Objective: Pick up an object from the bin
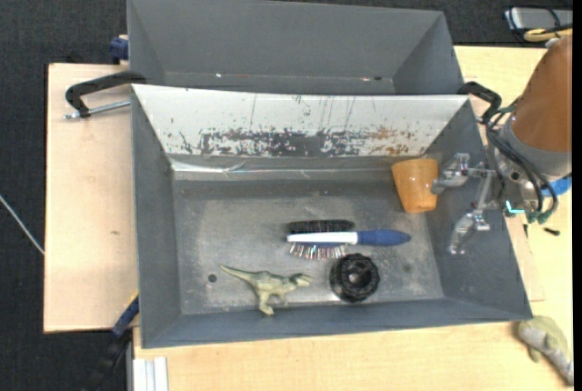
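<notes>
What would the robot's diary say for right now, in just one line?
gripper: open, right side of bin | nearest: orange cup, beside it, not held | elsewhere: blue-handled brush, black round part, toy dinosaur

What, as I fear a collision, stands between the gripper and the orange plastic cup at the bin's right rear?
Nothing visible. The orange plastic cup sits close beside the open-fingered gripper, with bare grey bin floor around them. The blue-handled black-bristled brush lies nearer the front, off that line.
</notes>
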Controlling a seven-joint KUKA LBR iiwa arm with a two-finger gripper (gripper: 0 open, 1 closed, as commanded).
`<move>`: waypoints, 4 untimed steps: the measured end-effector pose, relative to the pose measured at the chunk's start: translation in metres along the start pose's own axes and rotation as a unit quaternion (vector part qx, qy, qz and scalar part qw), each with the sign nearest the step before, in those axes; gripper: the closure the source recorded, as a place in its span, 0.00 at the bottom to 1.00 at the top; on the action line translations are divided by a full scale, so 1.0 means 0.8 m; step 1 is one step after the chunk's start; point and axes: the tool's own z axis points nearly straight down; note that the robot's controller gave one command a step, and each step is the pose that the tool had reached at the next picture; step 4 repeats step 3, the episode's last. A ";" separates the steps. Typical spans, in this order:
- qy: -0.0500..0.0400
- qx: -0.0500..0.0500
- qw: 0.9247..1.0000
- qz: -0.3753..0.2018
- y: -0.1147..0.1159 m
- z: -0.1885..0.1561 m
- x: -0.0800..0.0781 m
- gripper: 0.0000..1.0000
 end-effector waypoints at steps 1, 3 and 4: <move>0.000 -0.001 1.000 0.009 0.068 0.132 0.011 0.00; -0.009 0.001 0.999 -0.048 0.138 -0.039 0.012 1.00; -0.009 0.001 0.999 -0.048 0.138 -0.039 0.012 1.00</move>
